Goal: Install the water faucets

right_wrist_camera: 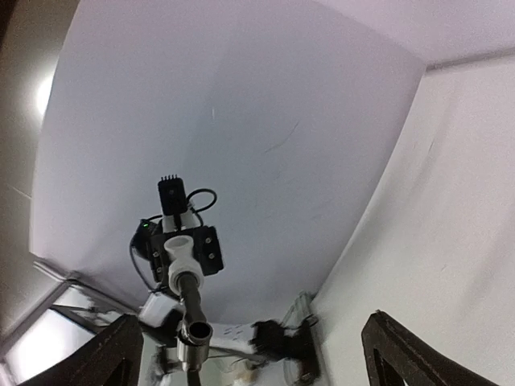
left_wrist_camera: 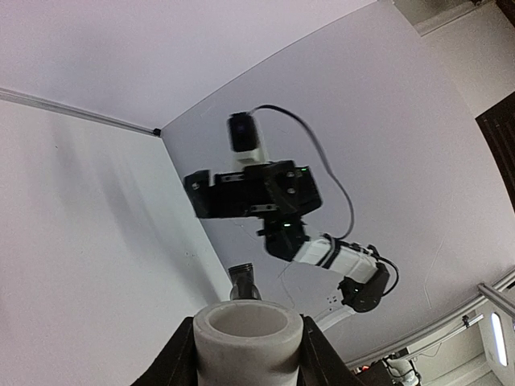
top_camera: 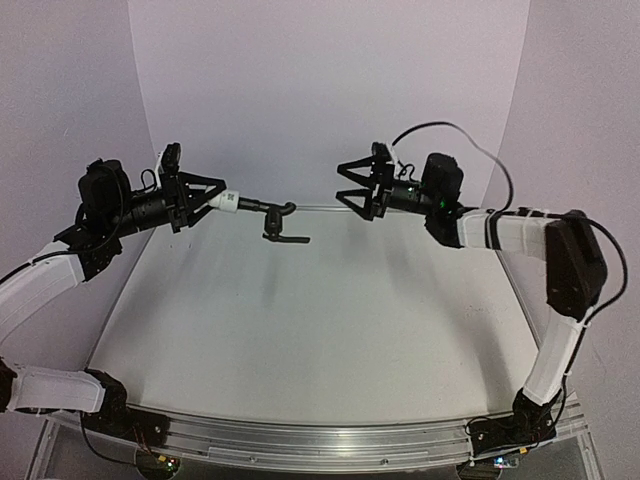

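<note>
Holding white fitting [top_camera: 229, 201], tap [top_camera: 278, 222] attached

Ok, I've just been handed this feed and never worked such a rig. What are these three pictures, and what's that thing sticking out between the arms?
You see two robot arms bolted at the near edge of a white table. The wide picture comes from a camera above and behind them; the other two come from a camera on each wrist, each looking out along its own fingers. The left gripper is shut on a stubby white fitting, and a small black tap with a lever handle juts from that fitting, held in the air above the table. The right gripper stands open with nothing in it, facing the tap across a gap. No loose parts show on the table.
</note>
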